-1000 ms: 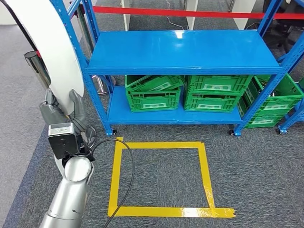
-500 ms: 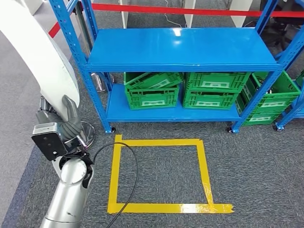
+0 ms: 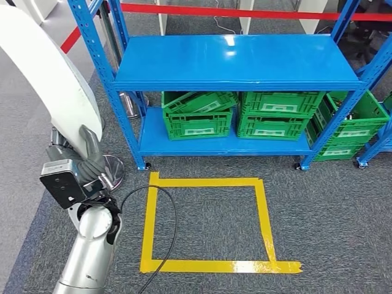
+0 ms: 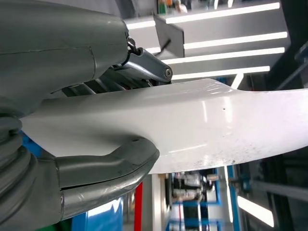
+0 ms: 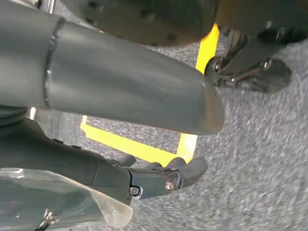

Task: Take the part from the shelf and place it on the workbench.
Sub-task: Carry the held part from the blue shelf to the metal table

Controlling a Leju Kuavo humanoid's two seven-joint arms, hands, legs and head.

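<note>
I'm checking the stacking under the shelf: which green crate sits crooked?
The upper left green crate, on the lower shelf nearest the left hand. It sits tilted on the crate beneath; the others sit level.

The part [image 3: 51,79] is a large, smooth white curved panel — glossy, with faint dark specks along one edge in the left wrist view. It is held up off the floor, left of the blue shelf [image 3: 231,61], gripped near its lower end by the left robot hand [image 3: 87,156] — thumb one side, fingers the other.
</note>
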